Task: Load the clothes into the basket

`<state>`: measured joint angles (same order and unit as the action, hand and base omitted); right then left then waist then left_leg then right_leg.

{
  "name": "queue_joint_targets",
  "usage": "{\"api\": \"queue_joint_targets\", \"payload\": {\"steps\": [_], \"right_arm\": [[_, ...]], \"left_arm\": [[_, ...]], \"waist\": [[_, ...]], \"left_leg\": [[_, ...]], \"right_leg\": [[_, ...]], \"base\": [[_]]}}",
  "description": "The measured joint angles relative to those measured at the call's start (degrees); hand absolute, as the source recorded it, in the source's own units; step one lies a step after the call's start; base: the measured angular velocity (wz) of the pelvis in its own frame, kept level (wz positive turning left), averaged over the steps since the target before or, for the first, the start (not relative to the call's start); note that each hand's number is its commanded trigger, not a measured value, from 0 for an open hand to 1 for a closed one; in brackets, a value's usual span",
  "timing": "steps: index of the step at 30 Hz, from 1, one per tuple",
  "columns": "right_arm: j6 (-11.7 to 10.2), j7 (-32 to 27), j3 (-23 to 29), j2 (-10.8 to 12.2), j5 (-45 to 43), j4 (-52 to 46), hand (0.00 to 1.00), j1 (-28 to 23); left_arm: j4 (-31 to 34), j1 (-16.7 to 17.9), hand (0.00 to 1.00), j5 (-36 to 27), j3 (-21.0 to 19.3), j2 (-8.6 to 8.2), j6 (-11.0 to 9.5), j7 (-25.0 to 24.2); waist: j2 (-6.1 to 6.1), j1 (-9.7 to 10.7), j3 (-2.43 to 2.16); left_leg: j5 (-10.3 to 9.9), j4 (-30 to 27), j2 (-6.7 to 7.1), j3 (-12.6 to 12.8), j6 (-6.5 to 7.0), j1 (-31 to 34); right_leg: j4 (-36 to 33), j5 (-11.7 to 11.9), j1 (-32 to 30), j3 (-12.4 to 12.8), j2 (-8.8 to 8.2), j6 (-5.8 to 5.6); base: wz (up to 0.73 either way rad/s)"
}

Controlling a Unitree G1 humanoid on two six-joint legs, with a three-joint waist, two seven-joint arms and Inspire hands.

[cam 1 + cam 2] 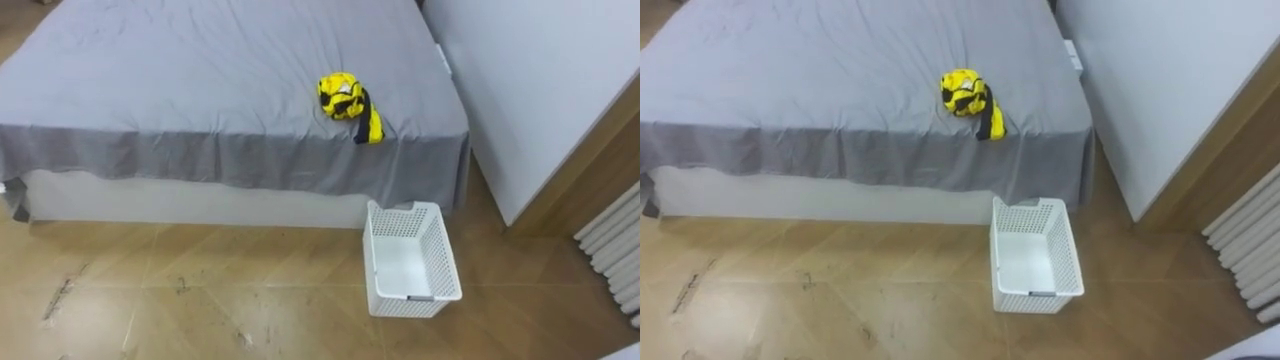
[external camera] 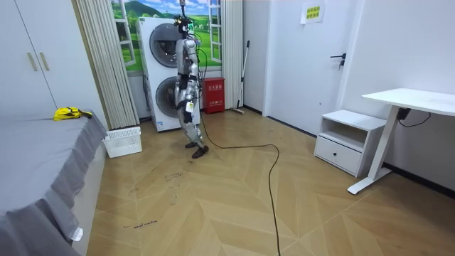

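Because the yellow-and-black clothes (image 1: 349, 105) are a soft, light bundle, crumpled near the corner of the bed (image 1: 200, 80) well ahead of both hands (image 2: 188, 108), take hold at the top of the mound, gathering in the striped tail. The white basket (image 1: 412, 262) stands on the floor below that corner. Whether either hand is open or closed cannot be told at the room view's distance; the bundle's underside folds are hidden.

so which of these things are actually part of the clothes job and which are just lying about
Job: yellow and black clothes on the grey bed; white basket on the floor beside it.
Just about: stacked washing machines, white desk, low white cabinet, red box.
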<state>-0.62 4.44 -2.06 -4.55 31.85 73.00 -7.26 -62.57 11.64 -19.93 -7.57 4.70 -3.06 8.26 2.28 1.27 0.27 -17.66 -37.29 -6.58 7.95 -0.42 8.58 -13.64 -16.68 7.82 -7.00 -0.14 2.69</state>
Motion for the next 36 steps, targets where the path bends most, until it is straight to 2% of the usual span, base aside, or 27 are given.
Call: {"api": "queue_joint_targets", "payload": {"steps": [1, 2, 3, 6, 7, 8, 9, 10, 12, 14, 15, 16, 17, 18, 19, 20, 22, 25, 26, 28, 29, 30, 31, 32, 34, 35, 36], "right_arm": [[-0.03, -0.08, 0.11, -0.23, 0.53, -0.04, 0.0, -0.25], [0.02, -0.13, 0.17, -0.75, 1.62, 0.24, 0.0, -0.52], [0.28, -0.15, 0.62, -1.38, 1.6, 0.52, 0.0, -0.78], [1.07, -0.3, 1.25, -2.24, 1.06, -0.09, 0.0, -1.82], [1.3, -0.67, 1.68, -2.3, 0.33, -0.73, 0.0, -2.57], [1.3, -0.81, 2.01, -2.32, -0.27, -1.05, 0.0, -2.83], [1.3, -1.43, 2.49, -2.2, -1.01, -1.1, 0.0, -3.15], [1.27, -1.96, 3.41, -2.07, -1.35, -0.77, 0.0, -2.89], [0.61, -2.7, 3.53, -2.14, -2.55, -0.5, 0.0, -2.93], [0.59, -4.02, 4.22, -2.15, -3.41, -0.07, 0.0, -2.96], [0.64, -4.87, 5.61, -2.16, -3.29, 0.2, 0.0, -3.0], [0.64, -5.28, 5.93, -2.17, -3.08, 0.24, 0.0, -2.91], [0.53, -6.25, 6.85, -2.28, -2.79, -0.19, 0.0, -2.88], [0.23, -6.55, 7.64, -2.53, -2.53, -0.37, 0.0, -2.9], [0.07, -6.87, 7.97, -2.61, -2.47, -0.59, 0.0, -2.95], [-0.15, -7.06, 8.29, -2.62, -1.43, -1.33, 0.0, -2.97], [0.27, -7.61, 8.47, -2.72, 0.6, -2.76, 0.0, -3.4], [1.59, -9.37, 8.51, -2.76, -0.39, -2.27, 0.0, -4.75], [2.16, -10.29, 8.44, -2.75, -2.85, -1.61, 0.0, -5.25], [2.8, -12.2, 8.42, -2.6, -7.16, -0.52, 0.0, -7.03], [2.88, -12.71, 8.43, -2.54, -7.95, -0.2, 0.0, -7.46], [3.25, -13.8, 8.76, -2.08, -9.35, 0.27, 0.0, -7.29], [3.14, -14.59, 9.76, -1.43, -9.69, 0.13, 0.0, -7.16], [3.11, -14.87, 10.21, -1.21, -9.69, -0.15, 0.0, -6.84], [2.71, -15.72, 10.28, -0.8, -9.8, -0.56, 0.0, -6.59], [2.6, -16.57, 10.28, -0.79, -10.97, -1.01, 0.0, -6.37], [1.83, -17.7, 10.18, -1.02, -11.26, -2.16, 0.0, -6.27]], "left_arm": [[0.64, -0.12, 0.0, -0.15, 0.43, -0.07, -0.01, 0.0], [1.37, -0.4, 0.0, -0.78, 0.97, -0.17, -0.43, -0.02], [1.61, -0.11, 0.0, -0.81, 0.82, -0.17, -1.13, -0.02], [1.82, 3.39, 0.0, -0.75, -0.51, 0.21, -1.81, -0.02], [1.61, 5.15, 0.0, -0.55, -0.79, 0.26, -1.69, -0.02], [1.48, 5.55, 0.0, -0.48, -0.71, 0.23, -1.66, -0.02], [0.62, 5.62, 0.0, -0.43, -0.63, 0.22, -1.7, -0.03], [-0.33, 5.09, 0.0, -0.21, -0.63, 0.23, -1.67, -0.03], [-0.72, 4.45, 0.0, -0.18, -0.6, 0.17, -1.7, -0.03], [-1.68, 3.89, 0.0, -0.34, -0.5, 0.3, -1.83, -0.02], [-1.82, 3.95, 0.0, -0.44, 0.02, 0.4, -1.83, -0.02], [-1.82, 3.92, 0.0, -0.52, 0.58, 0.54, -1.83, -0.01], [-1.86, 3.5, 0.0, -0.08, 1.34, 0.68, -1.77, 0.0], [-1.92, 3.64, 0.0, 1.14, 1.7, 0.68, -1.7, 0.01], [-1.8, 3.35, 0.0, 2.56, 1.71, 0.67, -1.65, 0.01], [-1.48, 2.81, 0.0, 5.34, 1.26, 0.74, -1.55, 0.04], [-1.23, 1.4, 0.0, 8.76, 1.02, 0.89, -1.01, 0.13], [0.92, 0.33, 0.0, 9.36, 2.77, 0.95, 0.08, 0.13], [1.52, 0.19, 0.0, 9.38, 3.57, 0.64, 0.77, 0.13], [2.48, 0.76, 0.0, 9.64, 4.49, -0.2, 2.63, 0.14], [2.57, 0.88, 0.0, 9.64, 4.49, -0.4, 2.94, 0.14], [2.61, 0.84, 0.0, 9.63, 4.54, -0.52, 3.2, 0.14], [2.49, 0.78, 0.0, 10.24, 4.22, -0.48, 3.27, 0.21], [2.27, 0.72, 0.0, 10.93, 4.0, -0.53, 3.35, 0.28], [1.79, 0.74, 0.0, 12.0, 2.64, -0.56, 3.45, 0.32], [2.0, 1.34, 0.0, 12.18, 1.99, -0.45, 3.42, 0.41], [2.4, 2.19, 0.0, 12.2, 2.0, -0.47, 3.32, 1.06]], "waist": [[0.04, 0.09, 0.03], [0.36, -0.47, -0.09], [0.49, -1.1, -0.2], [0.1, -1.71, -0.11], [0.55, -1.35, -0.37], [0.86, -1.29, -0.41], [1.5, -1.05, -0.62], [2.31, -0.9, -0.56], [2.36, -1.34, -0.21], [2.34, -1.3, -0.24], [2.83, -0.71, 0.05], [2.29, -0.33, 0.25], [1.8, -0.13, 0.04], [1.24, -0.26, -0.05], [0.74, -0.28, -0.13], [-0.11, 0.0, -0.18], [-1.86, 1.4, 0.03], [-2.31, 2.55, 0.02], [-2.63, 2.83, -0.01], [-4.27, 3.33, 0.32], [-4.98, 3.17, 0.09], [-5.95, 3.15, 0.23], [-6.25, 2.53, 0.0], [-6.7, 2.09, 0.0], [-7.17, 1.66, 0.18], [-6.4, 1.7, 0.41], [-5.87, 1.79, 0.64]], "left_leg": [[0.14, 2.34, 1.49, -0.06, -0.04, 1.36], [1.74, 8.92, 4.25, -0.16, -0.56, 4.12], [6.04, 16.01, 5.68, -0.04, -0.94, 6.73], [15.7, 26.27, 5.37, -0.12, -1.61, 9.05], [19.48, 24.42, 6.24, 0.54, -0.26, 9.17], [20.35, 23.07, 6.82, 0.89, 1.06, 9.28], [18.43, 19.15, 8.31, 1.79, 3.64, 10.59], [15.49, 14.65, 8.84, 2.65, 4.17, 11.97], [11.07, 9.69, 9.0, 3.62, 4.87, 12.47], [7.09, 7.84, 9.72, 4.35, 5.58, 10.94], [5.07, 7.89, 10.62, 4.27, 6.03, 8.63], [4.38, 8.13, 11.07, 4.15, 6.3, 7.29], [3.36, 9.58, 11.99, 3.93, 6.86, 4.24], [2.65, 12.05, 12.72, 3.31, 7.37, 0.73], [2.31, 13.47, 12.87, 2.65, 7.89, -0.92], [2.14, 15.98, 12.63, 1.59, 8.05, -3.56], [2.18, 19.35, 11.09, -1.2, 7.56, -7.91], [1.03, 22.15, 10.66, -4.12, 7.42, -11.82], [0.32, 24.04, 10.3, -5.23, 7.08, -14.39], [-1.56, 27.23, 8.47, -7.42, 6.01, -20.46], [-2.19, 27.89, 7.8, -7.94, 5.72, -21.7], [-3.62, 28.16, 6.34, -8.32, 4.9, -23.61], [-4.67, 27.73, 5.05, -8.04, 3.48, -24.33], [-4.97, 27.03, 4.45, -7.92, 2.74, -24.37], [-4.74, 20.18, 2.91, -6.24, 0.51, -24.04], [-2.78, 12.48, 1.69, -4.49, -2.65, -22.62], [1.36, 3.73, 0.12, -3.93, -4.91, -20.66]], "right_leg": [[-0.36, -0.51, -0.14, 0.42, -0.57, -0.16], [-1.17, -1.44, -0.67, 1.37, -2.2, -0.72], [-1.25, -2.06, -0.68, 2.47, -3.25, -1.16], [-0.58, -4.61, 2.11, 5.26, -5.52, -2.73], [0.2, -5.88, 3.71, 5.84, -6.9, -3.87], [0.48, -6.45, 4.11, 6.01, -7.58, -4.54], [1.25, -6.51, 4.85, 6.43, -8.88, -6.45], [1.42, -6.21, 5.26, 6.47, -9.95, -6.71], [0.2, -5.14, 6.28, 6.76, -11.0, -7.24], [-6.47, -4.95, 5.64, 6.86, -12.25, -7.61], [-14.2, -3.45, 3.77, 6.56, -13.17, -8.8], [-18.66, -1.85, 2.36, 6.51, -13.62, -8.85], [-27.01, 3.6, -0.52, 6.7, -14.35, -8.47], [-33.34, 11.09, -2.99, 6.79, -14.7, -7.15], [-36.15, 13.25, -4.41, 6.7, -14.62, -6.49], [-40.61, 9.96, -8.28, 5.7, -13.03, -5.38], [-40.74, 2.07, -17.32, 2.51, -7.3, -3.19], [-28.24, -0.21, -24.95, 1.26, -2.98, -2.47], [-19.23, 0.91, -27.34, 0.83, -1.9, -2.14], [-6.52, 9.76, -29.3, -1.82, -1.16, -1.9], [-5.17, 11.92, -29.31, -2.05, -0.73, -1.7], [-5.16, 16.01, -29.33, -2.86, 0.15, -0.05], [-7.83, 16.66, -29.78, -3.28, 1.43, 1.07], [-9.95, 15.72, -29.87, -4.35, 1.57, 2.74], [-14.31, 10.7, -28.27, -6.07, 2.39, 3.26], [-14.98, 8.0, -25.45, -6.29, 2.87, 3.61], [-13.42, 6.52, -21.71, -6.39, 3.95, 4.03]], "base": [[0.06], [-0.25], [-0.46], [-0.76], [-0.48], [-0.28], [-0.13], [-0.14], [-0.11], [-0.04], [0.0], [0.07], [0.0], [0.0], [0.0], [0.28], [0.53], [0.6], [0.51], [0.46], [0.31], [0.0], [-0.11], [-0.14], [0.06], [0.08], [0.03]]}}
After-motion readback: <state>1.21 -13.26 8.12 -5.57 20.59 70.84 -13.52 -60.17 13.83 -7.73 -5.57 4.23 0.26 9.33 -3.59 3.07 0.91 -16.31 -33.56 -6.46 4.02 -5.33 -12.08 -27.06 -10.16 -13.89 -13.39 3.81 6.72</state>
